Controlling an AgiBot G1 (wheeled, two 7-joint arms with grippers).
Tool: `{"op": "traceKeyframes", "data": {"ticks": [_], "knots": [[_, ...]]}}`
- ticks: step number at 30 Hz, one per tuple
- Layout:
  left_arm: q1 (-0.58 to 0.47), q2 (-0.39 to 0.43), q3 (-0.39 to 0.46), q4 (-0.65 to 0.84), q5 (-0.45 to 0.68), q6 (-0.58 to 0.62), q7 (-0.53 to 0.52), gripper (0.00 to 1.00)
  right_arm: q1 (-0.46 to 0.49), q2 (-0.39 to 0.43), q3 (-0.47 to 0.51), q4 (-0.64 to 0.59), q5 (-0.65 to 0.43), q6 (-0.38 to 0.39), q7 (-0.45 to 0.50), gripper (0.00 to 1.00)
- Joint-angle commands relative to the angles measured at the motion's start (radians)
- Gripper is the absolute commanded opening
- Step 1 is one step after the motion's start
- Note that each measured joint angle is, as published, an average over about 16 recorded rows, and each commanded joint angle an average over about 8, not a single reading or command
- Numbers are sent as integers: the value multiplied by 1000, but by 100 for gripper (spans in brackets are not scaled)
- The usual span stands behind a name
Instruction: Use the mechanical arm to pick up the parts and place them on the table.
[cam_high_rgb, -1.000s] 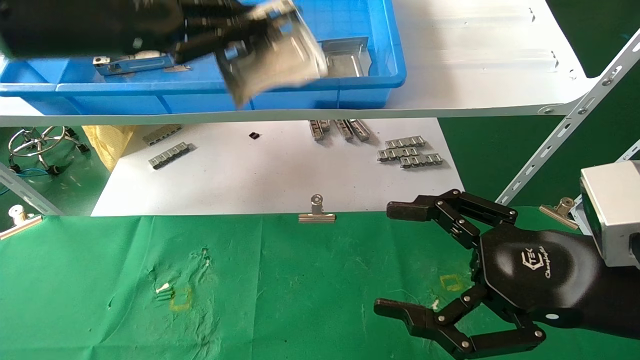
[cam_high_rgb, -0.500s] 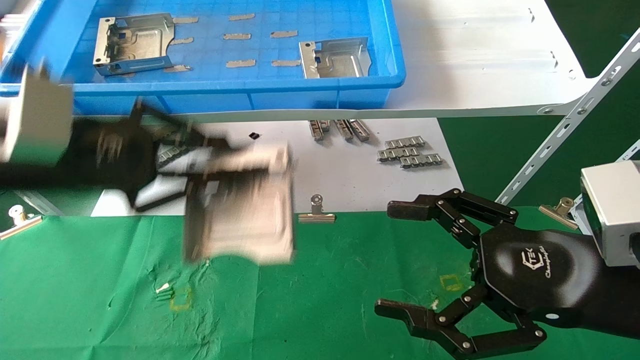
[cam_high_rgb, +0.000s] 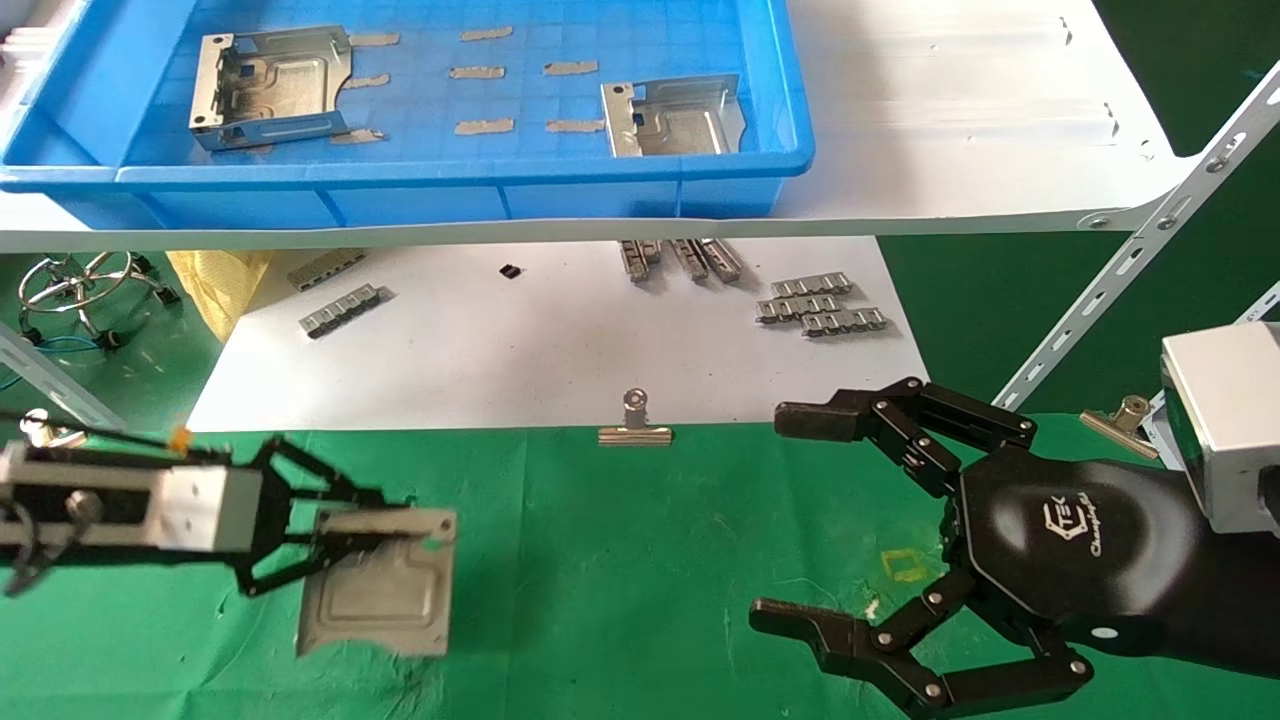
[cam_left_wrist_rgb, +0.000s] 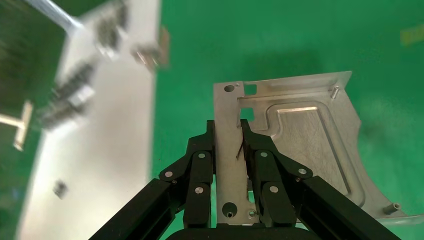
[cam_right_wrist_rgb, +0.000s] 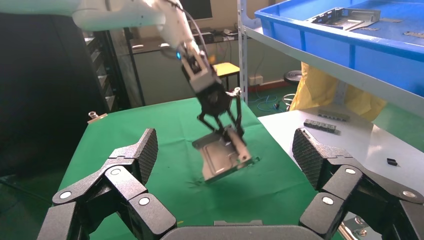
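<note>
Part: silver-grey stamped sheet-metal bracket (cam_high_rgb: 378, 595), tilted over the green cloth table (cam_high_rgb: 620, 560).
Left gripper (cam_left_wrist_rgb: 228, 131): black fingers pinch the bracket's folded edge.
Right gripper (cam_high_rgb: 800, 520): fingers spread, empty, well apart.
Blue plastic tray (cam_high_rgb: 760, 110): two more brackets.

Green wrinkly desk (cam_high_rgb: 620, 560) with little yellow square marks, bright blue tray (cam_high_rgb: 420, 190) upper left, silver-grey embossed part (cam_high_rgb: 375, 595) lower left, glossy black right pincer (cam_high_rgb: 800, 520) with white logo.

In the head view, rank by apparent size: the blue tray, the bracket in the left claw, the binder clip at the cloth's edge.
1. Blue tray, largest.
2. Bracket in the left claw; it may look bigger from nearness.
3. Binder clip, smallest.
</note>
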Motion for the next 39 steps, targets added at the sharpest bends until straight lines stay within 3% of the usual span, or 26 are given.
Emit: {"op": "traceKeyframes", "data": {"ticks": [1,3,11,21,34,39], "knots": [[3,16,15,67,29,-10,53,0,0,0,0,0,0,0,0,100],[0,30,22,116,41,-12,80,2,0,0,0,0,0,0,0,100],[-17,80,35,251,66,-43,157,100,0,0,0,0,0,0,0,100],[-21,104,31,327,57,18,177,100,0,0,0,0,0,0,0,100],[107,89,-109,405,-152,57,-139,100,0,0,0,0,0,0,0,100],[149,91,-143,423,-200,56,-190,100,0,0,0,0,0,0,0,100]]}}
